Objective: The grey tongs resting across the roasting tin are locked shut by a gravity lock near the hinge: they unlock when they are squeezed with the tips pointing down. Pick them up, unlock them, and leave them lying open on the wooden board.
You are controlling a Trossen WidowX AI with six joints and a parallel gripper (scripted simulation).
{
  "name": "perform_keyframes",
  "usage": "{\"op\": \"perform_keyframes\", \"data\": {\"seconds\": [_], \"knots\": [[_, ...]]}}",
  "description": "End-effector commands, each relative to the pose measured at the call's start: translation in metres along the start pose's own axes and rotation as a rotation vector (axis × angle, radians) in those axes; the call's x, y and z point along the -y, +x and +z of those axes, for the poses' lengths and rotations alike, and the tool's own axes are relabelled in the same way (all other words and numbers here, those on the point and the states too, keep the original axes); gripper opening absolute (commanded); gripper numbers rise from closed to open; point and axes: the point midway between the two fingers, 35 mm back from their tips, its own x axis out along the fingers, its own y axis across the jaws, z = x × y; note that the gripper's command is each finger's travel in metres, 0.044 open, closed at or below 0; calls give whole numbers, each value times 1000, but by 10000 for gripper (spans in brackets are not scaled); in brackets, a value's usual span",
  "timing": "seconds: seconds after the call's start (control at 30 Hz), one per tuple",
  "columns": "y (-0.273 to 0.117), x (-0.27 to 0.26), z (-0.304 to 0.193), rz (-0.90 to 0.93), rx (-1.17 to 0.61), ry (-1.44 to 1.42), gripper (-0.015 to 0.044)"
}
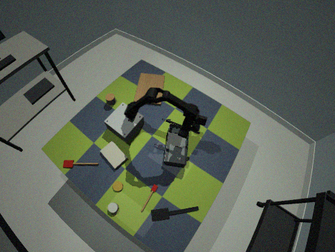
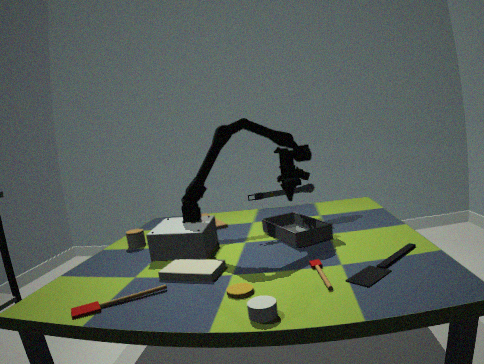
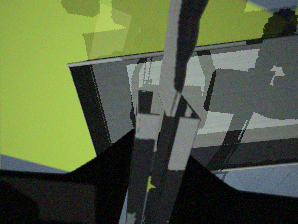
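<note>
The grey tongs [image 2: 265, 194] [image 1: 169, 121] [image 3: 182, 142] hang in the air above the roasting tin [image 2: 281, 235] [image 1: 174, 164] [image 3: 84, 95], clear of its rim. They lie nearly level in the exterior view, the end with the small square loop slightly lower than the rounded end. Their two arms run close together in the wrist view. My gripper [image 2: 290, 195] [image 3: 147, 136] points down and is shut on the tongs, across their arms. The lock itself cannot be made out. The wooden board [image 1: 151, 83] lies at the back, behind the arm in the top view.
A pale block [image 1: 113, 154] [image 2: 192, 269] lies beside the robot's base box [image 1: 121, 119]. A wooden cylinder [image 1: 110, 98] stands near the base. Red-headed tools [image 1: 68, 164] [image 2: 315, 263], a black spatula [image 1: 160, 214], a yellow disc [image 1: 118, 186] and a white cylinder [image 1: 113, 208] lie farther away.
</note>
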Motion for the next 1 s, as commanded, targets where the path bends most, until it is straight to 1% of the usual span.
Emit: {"op": "perform_keyframes", "data": {"seconds": [0.0, 0.4, 0.97], "knots": [[-1, -28, -4, 2, 6, 17, -150], [-2, -107, -30, 9, 5, 97, -150], [-5, -209, -94, 18, -3, 228, -150]]}}
